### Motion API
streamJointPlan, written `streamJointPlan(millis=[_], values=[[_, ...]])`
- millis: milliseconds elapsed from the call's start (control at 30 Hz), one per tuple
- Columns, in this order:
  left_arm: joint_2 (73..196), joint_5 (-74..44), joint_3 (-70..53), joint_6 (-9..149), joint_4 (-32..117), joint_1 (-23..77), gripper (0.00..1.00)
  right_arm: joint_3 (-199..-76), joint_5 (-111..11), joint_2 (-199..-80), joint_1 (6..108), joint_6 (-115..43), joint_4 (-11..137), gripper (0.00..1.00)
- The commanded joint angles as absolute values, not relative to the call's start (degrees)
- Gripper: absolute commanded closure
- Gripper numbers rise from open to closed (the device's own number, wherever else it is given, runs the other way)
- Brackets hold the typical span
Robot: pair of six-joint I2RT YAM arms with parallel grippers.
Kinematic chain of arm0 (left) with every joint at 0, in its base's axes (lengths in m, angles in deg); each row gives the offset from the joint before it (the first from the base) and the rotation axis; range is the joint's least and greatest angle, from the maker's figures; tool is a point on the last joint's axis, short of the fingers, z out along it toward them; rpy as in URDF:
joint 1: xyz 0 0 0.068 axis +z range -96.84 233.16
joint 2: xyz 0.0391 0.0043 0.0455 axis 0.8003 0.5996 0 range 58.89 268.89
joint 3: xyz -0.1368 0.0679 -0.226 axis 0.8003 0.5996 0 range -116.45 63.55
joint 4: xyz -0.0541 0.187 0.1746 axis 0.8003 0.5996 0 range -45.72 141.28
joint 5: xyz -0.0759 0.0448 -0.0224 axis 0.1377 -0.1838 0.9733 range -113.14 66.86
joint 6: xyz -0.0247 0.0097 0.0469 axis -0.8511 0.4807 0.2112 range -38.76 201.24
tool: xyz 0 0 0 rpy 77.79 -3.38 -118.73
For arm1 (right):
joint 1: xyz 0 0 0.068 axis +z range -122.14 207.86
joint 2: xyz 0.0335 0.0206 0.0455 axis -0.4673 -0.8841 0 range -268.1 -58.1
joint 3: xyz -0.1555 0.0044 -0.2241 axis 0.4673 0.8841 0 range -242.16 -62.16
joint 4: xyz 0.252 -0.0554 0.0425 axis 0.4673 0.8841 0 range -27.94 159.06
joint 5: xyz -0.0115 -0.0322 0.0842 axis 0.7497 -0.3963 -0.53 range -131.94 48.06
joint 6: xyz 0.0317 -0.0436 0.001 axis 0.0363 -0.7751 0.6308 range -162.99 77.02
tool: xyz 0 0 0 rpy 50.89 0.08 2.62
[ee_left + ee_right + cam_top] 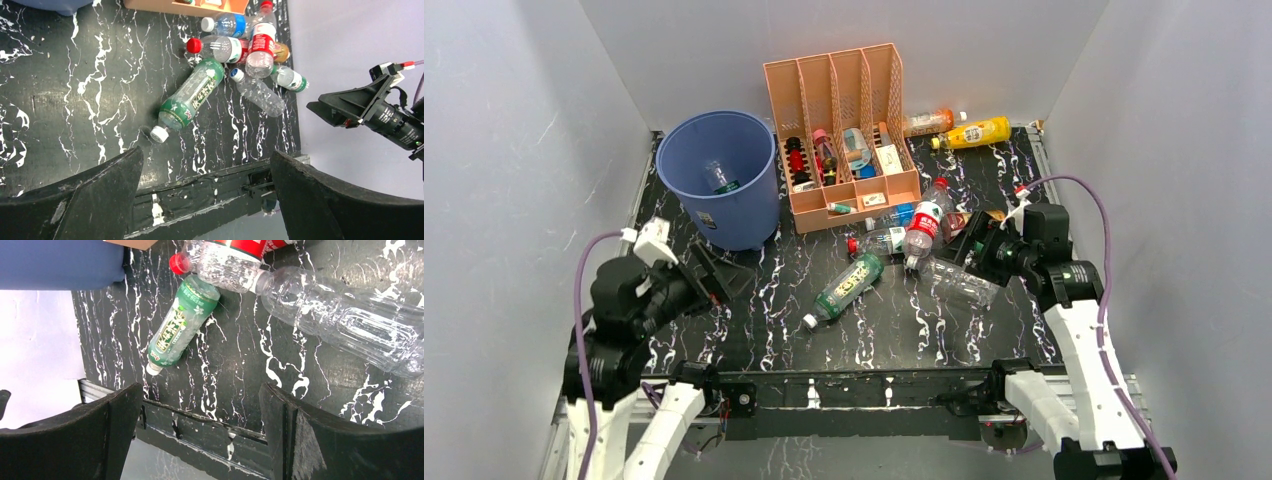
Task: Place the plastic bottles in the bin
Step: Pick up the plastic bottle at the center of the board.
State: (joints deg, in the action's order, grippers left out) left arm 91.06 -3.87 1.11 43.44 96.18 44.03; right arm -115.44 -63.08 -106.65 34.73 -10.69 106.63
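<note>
Seen from above, the bin (724, 215) is standing at the table's (884, 320) back left with one bottle (722, 180) lying inside, while the other plastic bottles (904, 245) are lying clustered before the peach rack (844, 120). The left gripper (205, 165) is hovering, fingers spread wide around nothing, with a green-labelled bottle (189, 97) lying ahead. The right gripper (200, 400) is gaping empty too, near a clear bottle (345, 320).
</note>
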Motion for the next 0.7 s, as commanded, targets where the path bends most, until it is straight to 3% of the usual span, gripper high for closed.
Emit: streamJointPlan(millis=[0,400,667], values=[[85.5,-4.6,3.5,41.8,98.4,43.8,0.02,-117.0,-65.0,-104.2,35.0,-13.0,105.7,0.02],[84.4,-1.5,2.5,44.0,105.1,44.4,0.02,-119.1,-68.5,-106.8,36.8,-14.0,106.4,0.02],[97.2,2.2,-1.3,47.8,97.2,44.5,0.02,-120.8,-65.7,-112.2,41.5,-16.3,105.0,0.02]])
